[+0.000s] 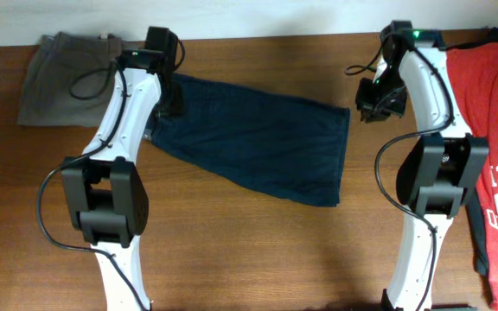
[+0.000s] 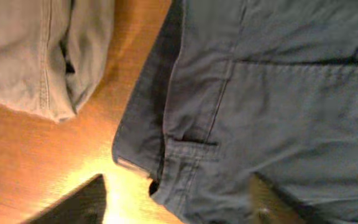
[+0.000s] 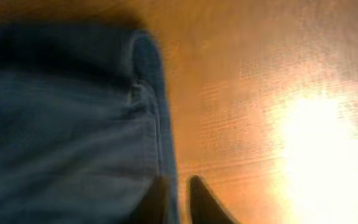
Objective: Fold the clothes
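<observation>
Overhead: navy shorts (image 1: 258, 138) lie spread across the upper middle of the desk (image 1: 258, 259), with grey-olive shorts (image 1: 59, 78) upper left and a red T-shirt (image 1: 491, 112) at the right edge
Left wrist: left fingers (image 2: 73, 202) stand wide apart over the waistband
Right wrist: right fingers (image 3: 207, 202) are barely apart at the hem edge; whether they pinch cloth, I cannot tell

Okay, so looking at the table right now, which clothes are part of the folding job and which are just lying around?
Part of the job:
- navy blue shorts, spread flat between the two arms

Just lying about:
- grey-olive shorts, at the far left
- red T-shirt with white lettering, at the right edge
</observation>
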`<state>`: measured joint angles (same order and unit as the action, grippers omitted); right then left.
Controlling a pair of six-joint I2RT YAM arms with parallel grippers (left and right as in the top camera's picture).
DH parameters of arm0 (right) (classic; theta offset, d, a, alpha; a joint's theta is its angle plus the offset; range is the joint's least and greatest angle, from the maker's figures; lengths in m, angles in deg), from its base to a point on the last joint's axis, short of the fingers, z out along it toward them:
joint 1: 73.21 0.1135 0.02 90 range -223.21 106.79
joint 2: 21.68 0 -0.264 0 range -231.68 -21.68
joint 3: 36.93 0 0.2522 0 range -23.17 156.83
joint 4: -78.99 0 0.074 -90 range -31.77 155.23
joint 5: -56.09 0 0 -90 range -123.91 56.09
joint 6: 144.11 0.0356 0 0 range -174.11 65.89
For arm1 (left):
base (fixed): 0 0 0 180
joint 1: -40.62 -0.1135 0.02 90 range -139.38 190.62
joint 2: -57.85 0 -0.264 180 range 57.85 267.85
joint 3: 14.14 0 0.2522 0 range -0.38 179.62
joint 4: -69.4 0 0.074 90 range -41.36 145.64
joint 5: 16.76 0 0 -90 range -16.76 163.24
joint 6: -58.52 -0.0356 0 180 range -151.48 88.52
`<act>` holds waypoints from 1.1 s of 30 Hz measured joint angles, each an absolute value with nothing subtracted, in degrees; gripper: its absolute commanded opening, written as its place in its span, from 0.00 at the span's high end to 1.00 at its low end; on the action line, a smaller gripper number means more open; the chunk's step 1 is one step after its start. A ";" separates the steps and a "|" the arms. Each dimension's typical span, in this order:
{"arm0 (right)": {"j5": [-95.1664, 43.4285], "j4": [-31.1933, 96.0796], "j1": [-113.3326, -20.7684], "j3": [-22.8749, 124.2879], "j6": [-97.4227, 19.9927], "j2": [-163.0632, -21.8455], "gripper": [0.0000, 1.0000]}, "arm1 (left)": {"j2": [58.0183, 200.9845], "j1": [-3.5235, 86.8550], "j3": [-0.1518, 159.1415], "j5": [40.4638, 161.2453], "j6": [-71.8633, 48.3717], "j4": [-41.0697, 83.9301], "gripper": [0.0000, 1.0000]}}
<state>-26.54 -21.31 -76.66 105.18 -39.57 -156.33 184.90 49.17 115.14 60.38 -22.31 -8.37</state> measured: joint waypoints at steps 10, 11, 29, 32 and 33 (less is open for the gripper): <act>-24.61 -27.98 -75.32 99.90 -45.53 -156.33 0.56 | 184.88 46.09 115.14 65.95 -32.17 -1.51 0.08; -24.44 -27.61 -74.86 98.82 -45.86 -156.33 0.54 | 184.90 45.04 115.14 67.65 -33.40 -1.49 0.07; -23.30 -22.28 -65.49 93.91 -47.48 -156.33 0.44 | 193.55 38.03 115.25 89.18 -44.80 -0.83 0.05; -23.30 -22.28 -65.51 93.91 -47.48 -156.33 0.44 | 195.48 38.20 115.25 90.49 -45.04 -1.09 0.05; -23.30 -22.28 -65.51 93.91 -47.48 -156.33 0.44 | 196.15 38.22 115.25 90.73 -45.04 -1.42 0.05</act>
